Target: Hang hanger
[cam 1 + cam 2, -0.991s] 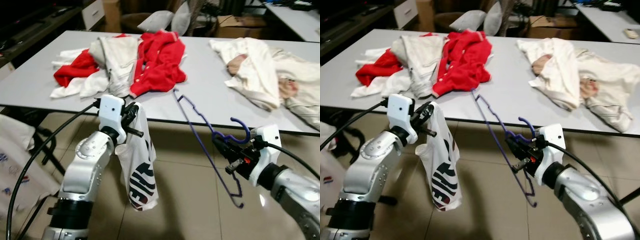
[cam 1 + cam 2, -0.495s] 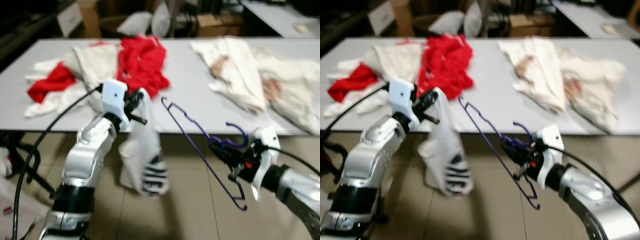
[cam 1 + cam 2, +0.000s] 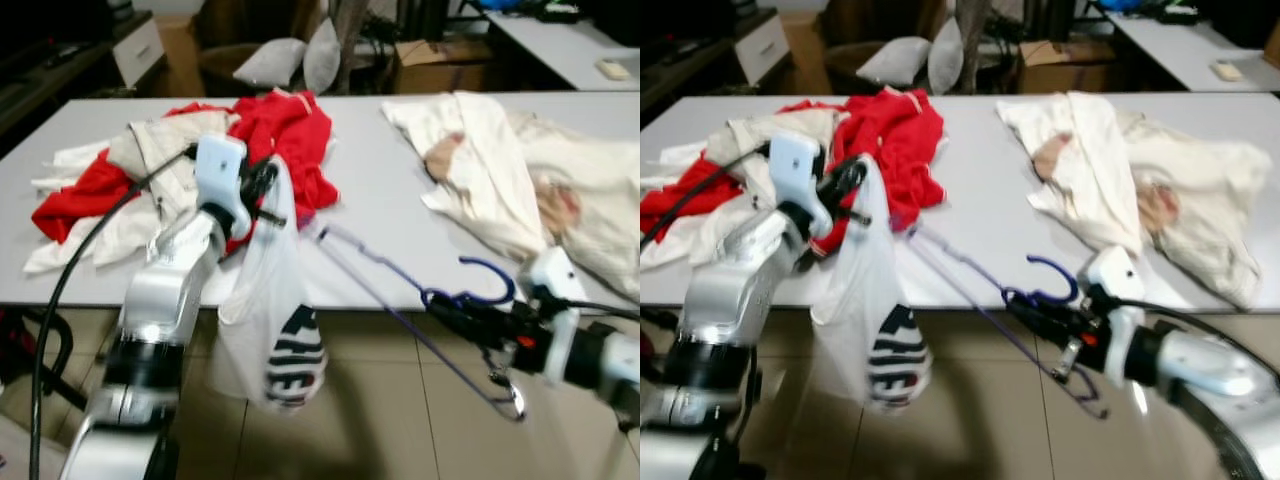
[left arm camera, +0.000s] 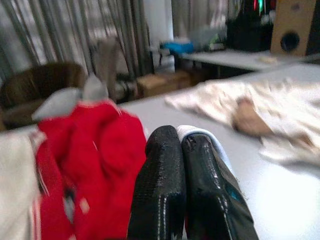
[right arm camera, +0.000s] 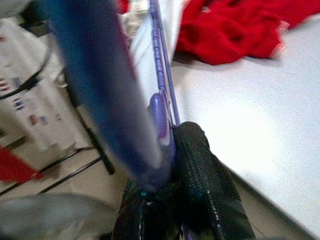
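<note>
I have the left tool [image 3: 262,192] raised at the front edge of the grey worktop [image 3: 400,240], its two black fingers [image 4: 170,185] pressed together on the top of a white garment [image 3: 268,320] with a dark printed patch; the cloth hangs from the pinch down past the worktop edge toward the tiled floor [image 3: 380,420]. Behind that tool, on the worktop, lies a heap of red clothing [image 3: 285,135] mixed with pale pieces [image 3: 150,150]. My right tool [image 3: 445,308] sits lower, in front of the worktop edge, and its fingers [image 5: 200,180] are clamped on the purple hanger [image 3: 400,290] just below the hook. The hook [image 3: 490,280] curls up above the tool, while the hanger's long wire frame runs from the grip up and across toward the hanging white garment, its far end over the worktop near the red clothing; I cannot tell whether it touches the cloth. The frame's other end dips below the right tool over the floor. On the right part of the worktop a cream garment [image 3: 500,170] lies spread out, well apart from both tools.
</note>
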`<state>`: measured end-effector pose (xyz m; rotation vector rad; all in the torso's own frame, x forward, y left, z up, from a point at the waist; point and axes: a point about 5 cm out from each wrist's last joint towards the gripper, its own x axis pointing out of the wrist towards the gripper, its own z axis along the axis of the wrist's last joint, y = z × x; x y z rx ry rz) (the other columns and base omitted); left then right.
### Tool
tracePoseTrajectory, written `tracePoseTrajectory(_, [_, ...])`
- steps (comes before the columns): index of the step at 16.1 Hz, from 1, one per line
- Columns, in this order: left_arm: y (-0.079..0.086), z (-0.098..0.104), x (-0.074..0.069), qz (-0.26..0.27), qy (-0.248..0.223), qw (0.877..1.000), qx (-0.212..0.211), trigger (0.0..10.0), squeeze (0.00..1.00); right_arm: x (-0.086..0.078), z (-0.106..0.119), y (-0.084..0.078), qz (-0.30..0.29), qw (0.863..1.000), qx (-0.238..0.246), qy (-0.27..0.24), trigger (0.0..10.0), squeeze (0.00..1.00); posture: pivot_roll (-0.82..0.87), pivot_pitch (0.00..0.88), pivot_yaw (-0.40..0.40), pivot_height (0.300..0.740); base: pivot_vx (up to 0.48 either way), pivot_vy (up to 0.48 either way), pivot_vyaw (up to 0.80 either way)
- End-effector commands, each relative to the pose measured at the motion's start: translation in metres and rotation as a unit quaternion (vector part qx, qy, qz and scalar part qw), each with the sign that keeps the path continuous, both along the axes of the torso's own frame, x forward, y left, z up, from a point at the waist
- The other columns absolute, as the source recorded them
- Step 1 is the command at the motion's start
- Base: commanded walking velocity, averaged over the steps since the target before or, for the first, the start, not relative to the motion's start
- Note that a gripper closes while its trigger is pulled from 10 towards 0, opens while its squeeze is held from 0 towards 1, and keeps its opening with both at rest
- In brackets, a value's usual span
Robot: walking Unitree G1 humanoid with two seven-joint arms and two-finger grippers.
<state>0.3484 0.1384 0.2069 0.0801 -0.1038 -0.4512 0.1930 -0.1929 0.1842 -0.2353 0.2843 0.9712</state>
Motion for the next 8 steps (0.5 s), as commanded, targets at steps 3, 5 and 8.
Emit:
tracePoseTrajectory(3, [-0.006, 0.045, 0.015, -0.040, -0.071, 0.997, 0.006, 10.0, 0.00, -0.010, 0.007, 0.017, 0.119, 0.992, -0.003, 0.029, 10.0, 0.00, -0.06, 0.000, 0.030, 0.740, 0.386, 0.000, 0.00])
tracePoseTrajectory(5, [-0.019, 0.060, 0.015, -0.083, -0.093, 0.992, 0.019, 10.0, 0.00, 0.002, 0.001, 0.030, 0.137, 0.990, -0.014, 0.025, 10.0, 0.00, -0.05, 0.000, 0.033, 0.740, 0.386, 0.000, 0.00])
tracePoseTrajectory(8, [-0.026, 0.081, 0.011, -0.118, -0.120, 0.986, 0.011, 10.0, 0.00, 0.022, -0.008, 0.043, 0.138, 0.989, -0.045, 0.013, 10.0, 0.00, -0.04, 0.000, 0.037, 0.740, 0.386, 0.000, 0.00])
